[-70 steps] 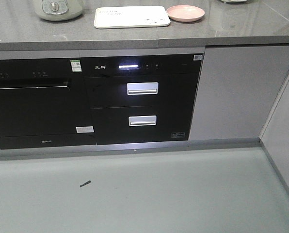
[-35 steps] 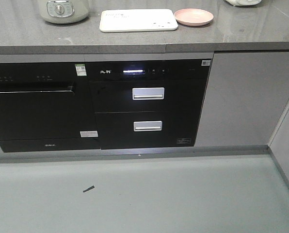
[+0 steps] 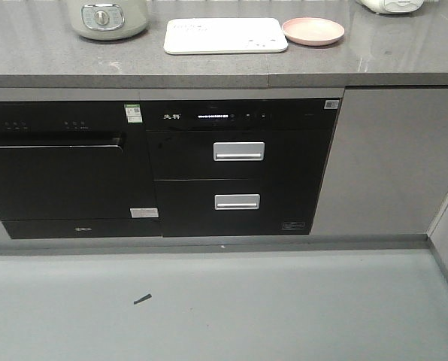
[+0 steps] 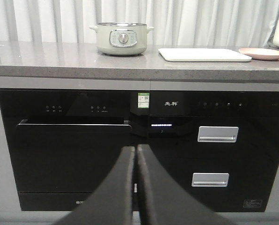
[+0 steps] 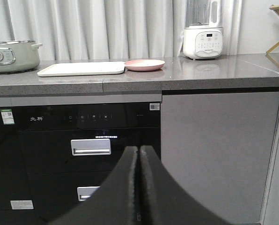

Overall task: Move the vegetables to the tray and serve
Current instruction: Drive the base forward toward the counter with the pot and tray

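Grey stone bench runs across the top of our front view, with white curtains behind it in the wrist views. We've got the tray lying flat on the bench, the pink plate just beside its right end, and a pale green cooker just to its left. A white blender stands further right, past the plate. Under the bench sits a black appliance with two silver-handled drawers. Our left claw has its fingers pressed flat together, gripping nothing, low in front of the appliance. Same deal for our right claw: fingers tight together, nothing held.
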